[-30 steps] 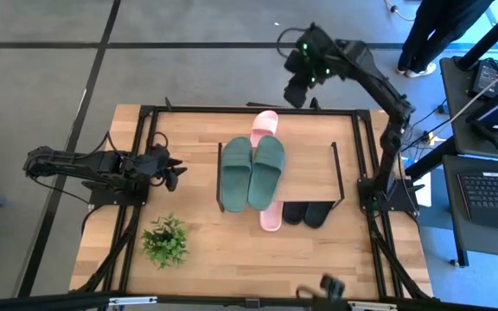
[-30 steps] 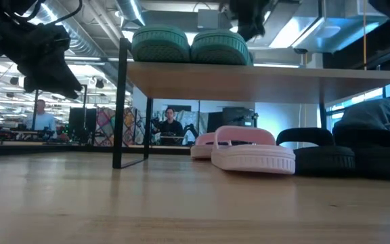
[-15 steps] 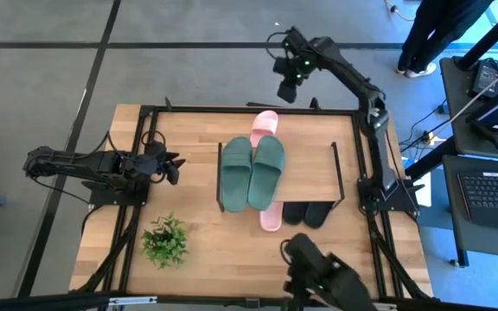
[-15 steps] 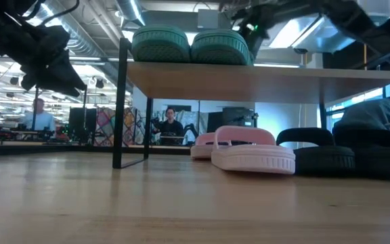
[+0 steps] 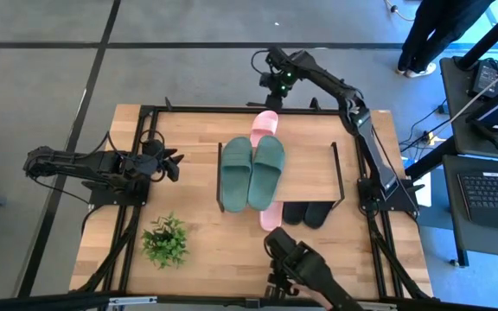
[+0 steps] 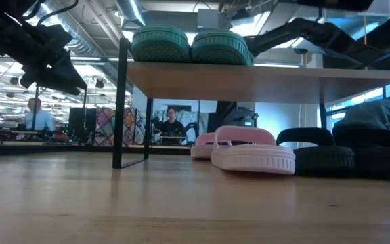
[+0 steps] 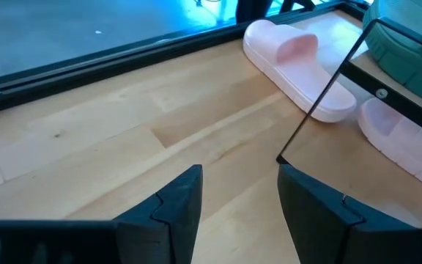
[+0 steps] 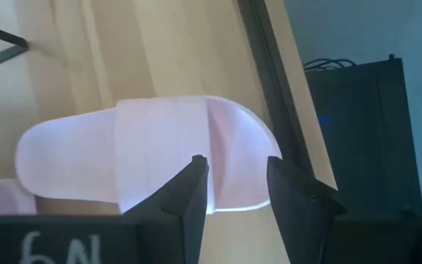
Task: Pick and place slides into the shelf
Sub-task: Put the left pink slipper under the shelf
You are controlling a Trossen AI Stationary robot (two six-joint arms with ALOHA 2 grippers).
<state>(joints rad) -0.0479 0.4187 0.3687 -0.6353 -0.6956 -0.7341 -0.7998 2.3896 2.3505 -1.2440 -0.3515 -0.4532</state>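
Shelf (image 5: 309, 177) on the table (image 5: 206, 250) carries the green slides (image 5: 252, 172) on top, black slides (image 5: 306, 212) and one pink slide (image 5: 270, 219) beneath. The right gripper (image 5: 274, 84), jaws spread, has swung leftward above the second pink slide (image 8: 149, 155). The left gripper (image 5: 170, 167) waits, jaws spread.

You were working in a robotics lab set in an open-plan office. The wooden table (image 5: 197, 250) stood inside a black metal frame (image 5: 232, 110) on a grey floor marked with dark tape lines, and a side desk carried a laptop (image 5: 491, 195) and cabling. Across the table, the low view showed exposed ceiling ducts (image 6: 93, 30), rows of monitors (image 6: 83, 120) and seated people (image 6: 170, 123) at workstations.
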